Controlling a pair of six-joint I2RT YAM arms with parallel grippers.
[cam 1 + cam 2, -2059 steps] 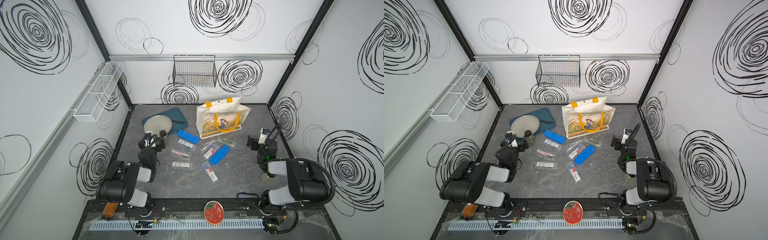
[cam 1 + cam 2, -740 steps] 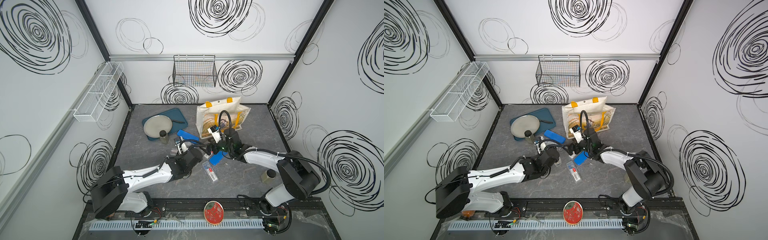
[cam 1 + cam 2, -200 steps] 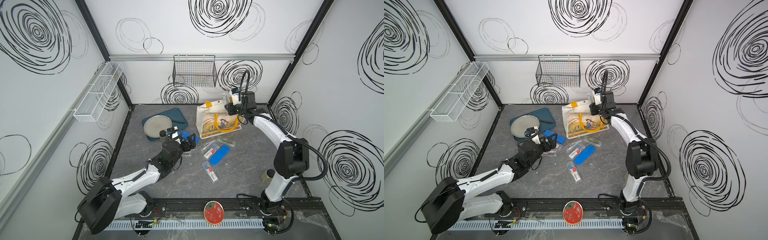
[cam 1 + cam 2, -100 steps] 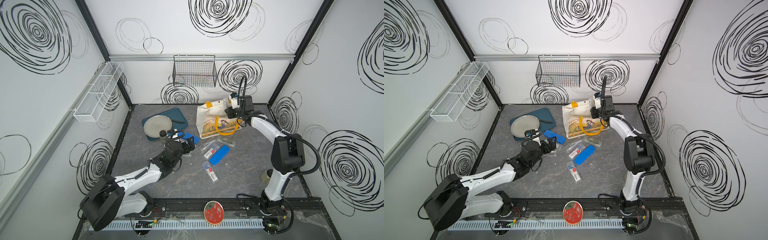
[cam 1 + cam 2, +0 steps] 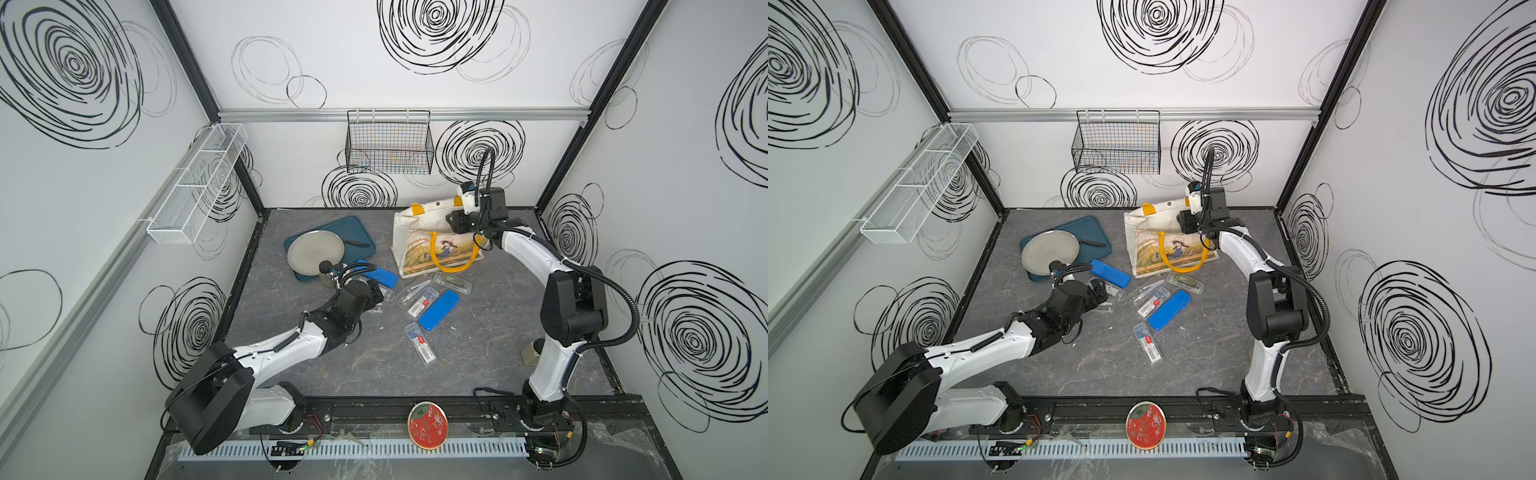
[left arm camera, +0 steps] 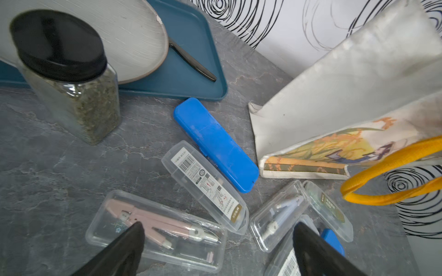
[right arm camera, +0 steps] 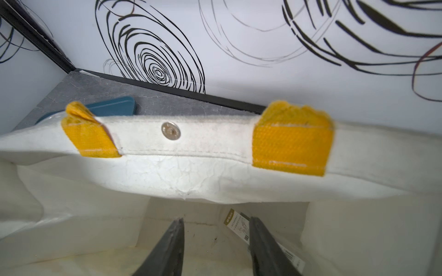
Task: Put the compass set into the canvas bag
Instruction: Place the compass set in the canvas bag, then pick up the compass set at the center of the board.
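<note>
The canvas bag (image 5: 436,249) (image 5: 1167,249) stands at the back, its yellow handle hanging over the printed front. My right gripper (image 5: 453,220) (image 5: 1183,222) (image 7: 216,222) is at its mouth, open, nothing between the fingers. One labelled clear compass set case (image 7: 235,223) lies inside the bag (image 7: 215,172), partly behind a finger. My left gripper (image 5: 376,291) (image 6: 217,225) hovers open over several more cases on the table: a clear one with a pink compass (image 6: 157,227), a labelled one (image 6: 205,184) and a blue one (image 6: 215,143).
A teal tray (image 5: 357,226) with a grey plate (image 5: 316,251) lies back left, a black-lidded spice jar (image 6: 69,78) beside it. Another blue case (image 5: 438,309) and clear cases (image 5: 422,349) lie mid-table. A small jar (image 5: 534,353) stands by the right arm's base.
The right gripper's jaws have parted at the bag's mouth, and it has risen. The left arm has moved sideways.
</note>
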